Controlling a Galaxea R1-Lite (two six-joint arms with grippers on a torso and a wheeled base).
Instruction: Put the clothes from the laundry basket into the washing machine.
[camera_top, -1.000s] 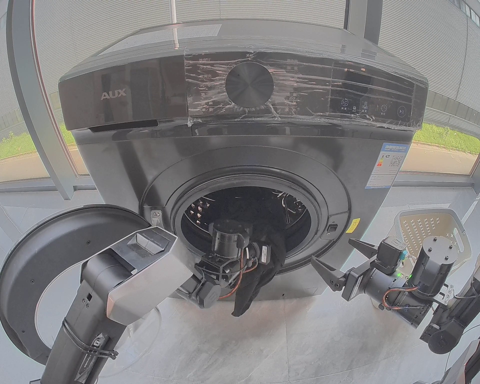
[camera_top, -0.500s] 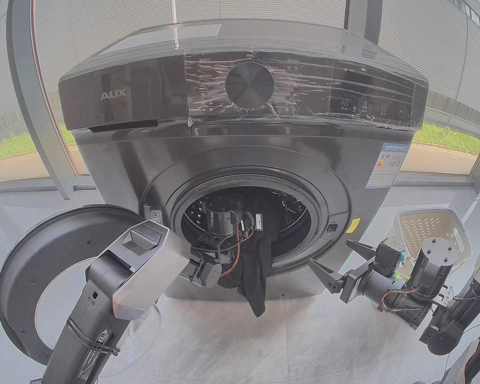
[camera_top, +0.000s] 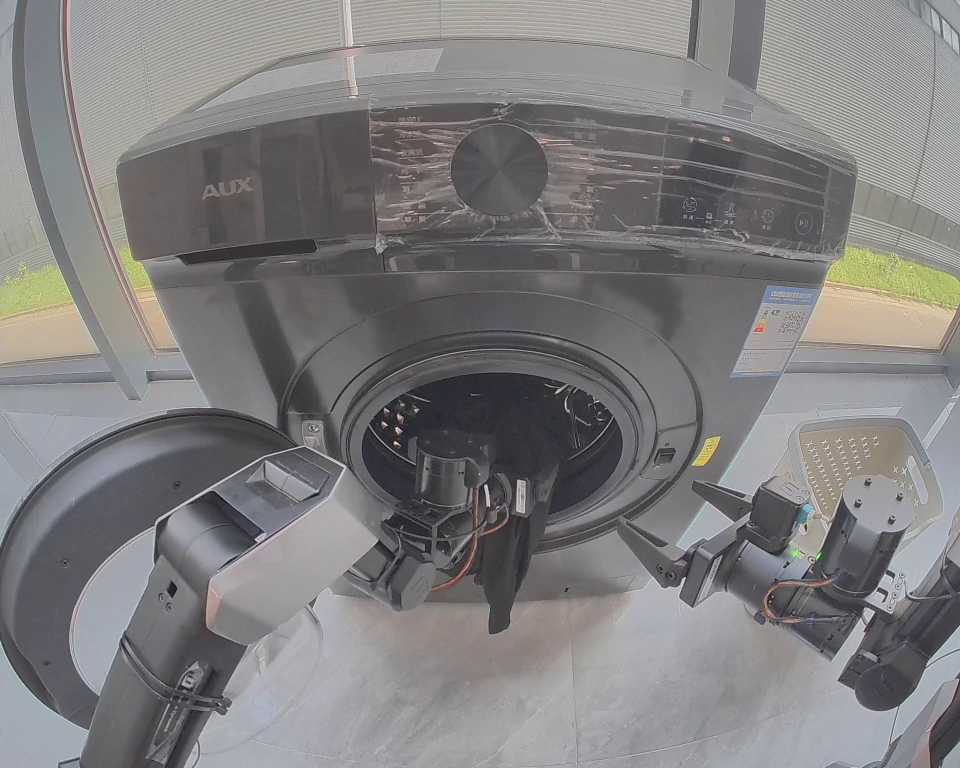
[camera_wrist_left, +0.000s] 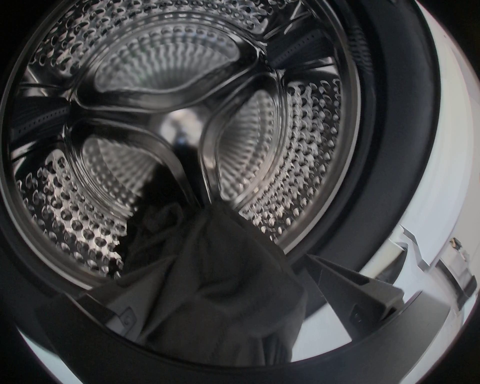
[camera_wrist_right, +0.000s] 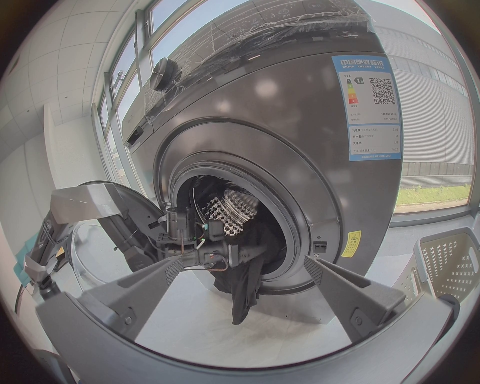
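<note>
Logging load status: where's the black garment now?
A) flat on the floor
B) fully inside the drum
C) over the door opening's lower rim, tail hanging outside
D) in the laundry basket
C: the black garment lies across the lower rim of the washing machine opening, its tail dangling down the front.

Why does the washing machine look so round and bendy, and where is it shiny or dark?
Head view: wide lens bows the washing machine, and its wrapped panel glints. Left wrist view: the drum sparkles with highlights while the black garment sits in shadow. Right wrist view: dark round corners, straight window frames curve.
</note>
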